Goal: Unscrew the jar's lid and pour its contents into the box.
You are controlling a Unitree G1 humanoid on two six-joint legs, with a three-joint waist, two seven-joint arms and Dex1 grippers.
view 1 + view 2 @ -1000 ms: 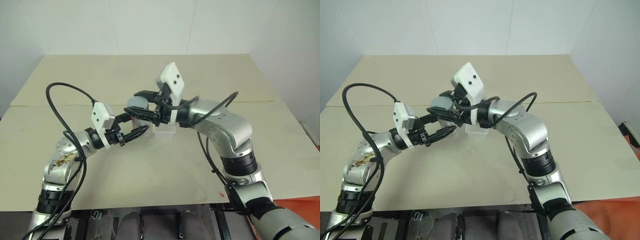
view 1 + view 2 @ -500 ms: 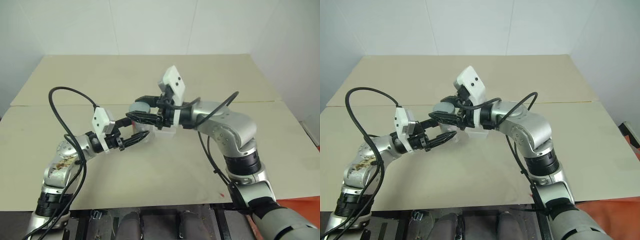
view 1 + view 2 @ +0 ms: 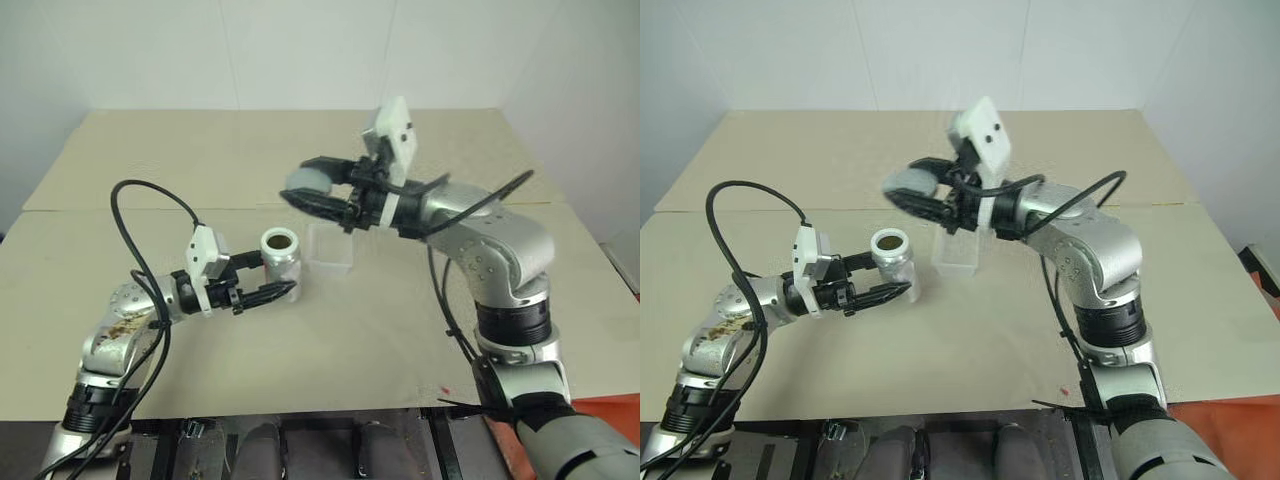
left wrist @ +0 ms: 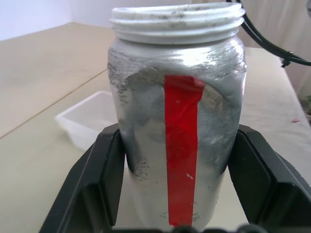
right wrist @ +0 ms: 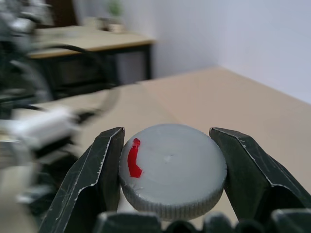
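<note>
Now the left gripper (image 3: 282,290) is nearest, low over the tan table (image 3: 330,340), and its two black fingers (image 4: 104,174) squeeze the jar (image 3: 280,254) from both sides. The jar stands up straight with its mouth open, and something brown shows inside at the top. A red stripe (image 4: 181,150) runs down its side, and grey dust clings to the inside of its wall. Just beside the jar, on the robot's right, sits the box (image 3: 330,250) on the table; I cannot tell if they touch. Higher up and a little farther back, the right gripper (image 3: 312,192) is closed on the lid (image 5: 172,167), pinching the grey cap by its edges. The lid has a small red mark (image 5: 132,158) on top. It is in the air, above the box and well apart from the jar
</note>
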